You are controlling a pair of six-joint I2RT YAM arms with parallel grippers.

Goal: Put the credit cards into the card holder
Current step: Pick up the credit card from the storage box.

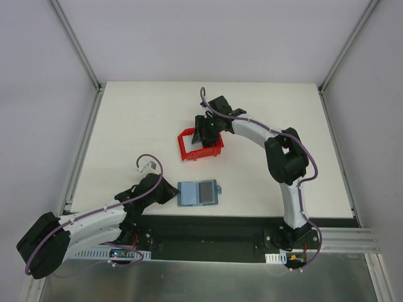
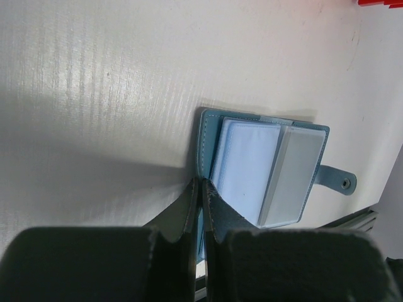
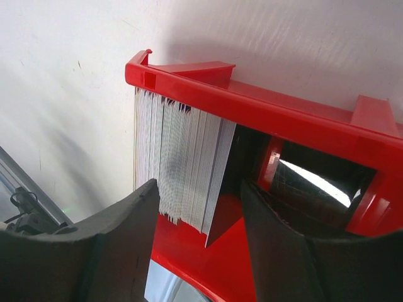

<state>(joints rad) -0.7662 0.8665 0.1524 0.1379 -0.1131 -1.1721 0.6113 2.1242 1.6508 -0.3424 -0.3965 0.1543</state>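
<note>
My left hand (image 2: 200, 182) is closed tight, its tips on the left flap of the card holder (image 2: 264, 170), which lies spread open on the tabletop (image 1: 126, 126) near my bases (a grey panel fills its right pocket; card or not, I cannot tell). My right hand (image 3: 200, 189) stands wide astride the credit cards (image 3: 182, 163), upright in the red bin (image 3: 283, 113), gripping none. The loading, I judge, lies mostly ahead.

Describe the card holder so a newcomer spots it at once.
On the white table, look toward the near edge by the arm bases, just in front of the red bin. The card holder lies spread open there: a small teal-blue wallet with pale pockets and a snap tab, the only blue thing on the table.
</note>
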